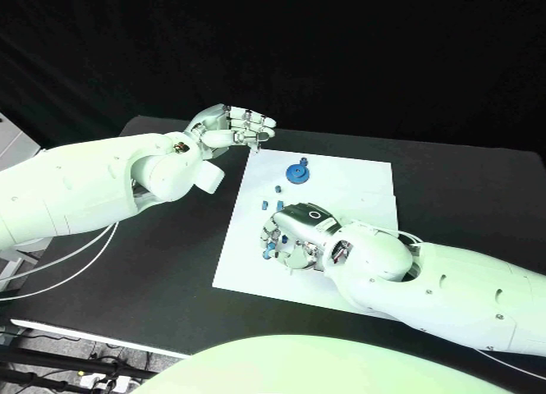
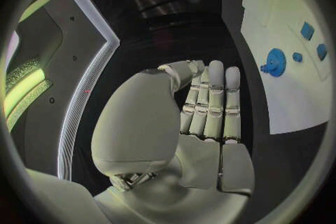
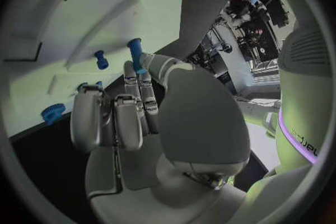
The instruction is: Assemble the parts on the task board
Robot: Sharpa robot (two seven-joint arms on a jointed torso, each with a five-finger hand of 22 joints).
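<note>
In the head view, the left robot hand [image 1: 234, 128] is seen raised over the black desk [image 1: 166, 271] just off the far left corner of the task board [image 1: 355, 185], its fingers curled in with nothing visibly between them. The right robot hand [image 1: 299, 238] is held above the board's middle, fingers bent down over small blue parts [image 1: 273, 202]; whether a part is gripped cannot be told. One blue gear [image 1: 297, 171] is seen lying flat near the board's far edge. In the left wrist view, the left robot hand [image 2: 206, 103] is shown with fingers pressed together and folded toward the palm, empty; one gear [image 2: 274, 61] and three small blue pieces [image 2: 307, 30] are counted on the board. In the right wrist view, the right robot hand [image 3: 133, 109] is shown with fingers bent over the board, a blue peg [image 3: 136, 51] at a fingertip standing upright on its long axis, a second peg [image 3: 101, 59] beside it, and the gear [image 3: 52, 113] apart.
</note>
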